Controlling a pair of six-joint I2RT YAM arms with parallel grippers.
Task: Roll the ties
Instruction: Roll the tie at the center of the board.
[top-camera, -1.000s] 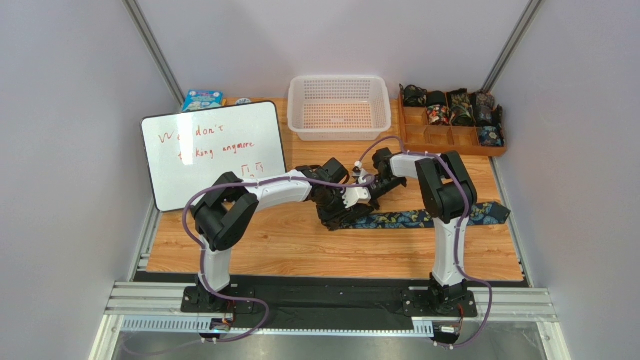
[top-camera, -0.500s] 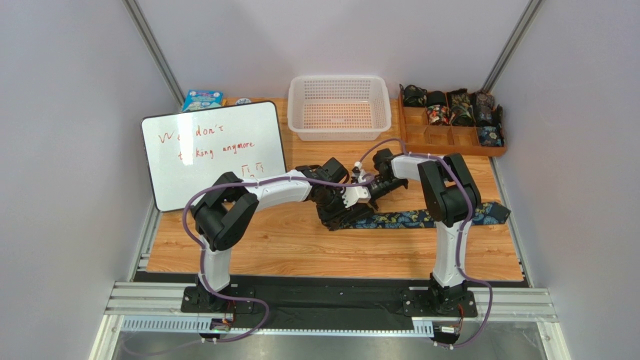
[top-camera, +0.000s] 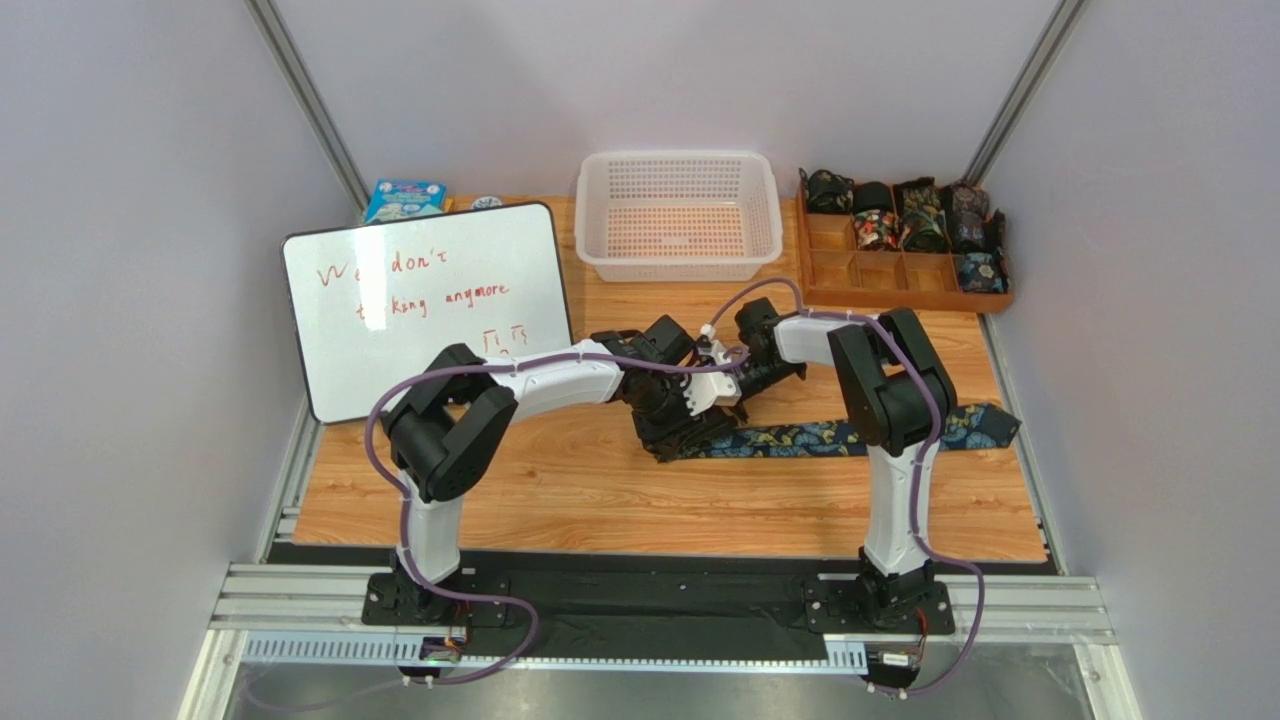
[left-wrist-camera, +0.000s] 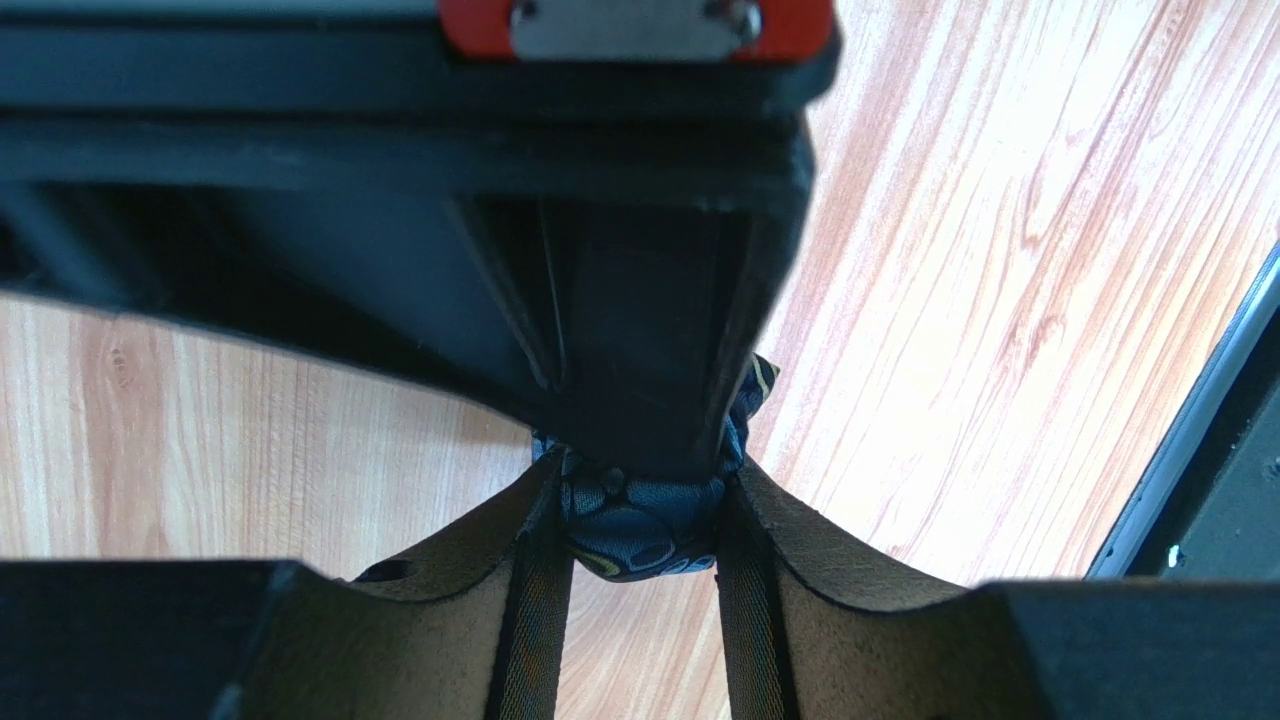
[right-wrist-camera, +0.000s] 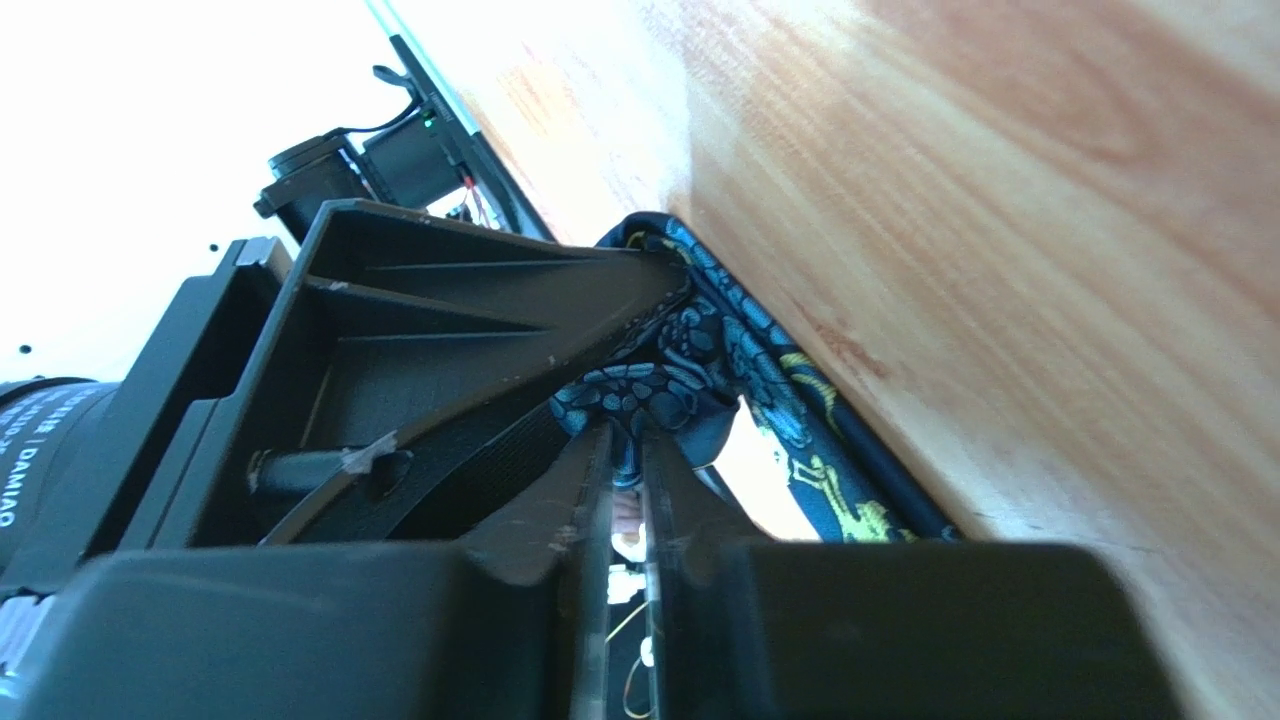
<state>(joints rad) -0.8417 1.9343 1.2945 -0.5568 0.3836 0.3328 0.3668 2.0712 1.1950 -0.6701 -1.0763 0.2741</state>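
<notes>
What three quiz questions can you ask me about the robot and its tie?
1. True or false: the paisley tie lies inside the white basket.
2. The left end effector grips: A) the tie's rolled end, B) the whiteboard, C) the basket.
3. Where do the finished rolled ties sit?
Key: 1 false, it lies on the table. 2 A. 3 In the wooden tray, back right.

A robot lab cell: two arms (top-camera: 451, 428) bolted to an aluminium rail (top-camera: 661, 608) at the near edge of the counter (top-camera: 601, 503), bare grey walls (top-camera: 135, 225), whiteboard (top-camera: 428, 308) at left.
</notes>
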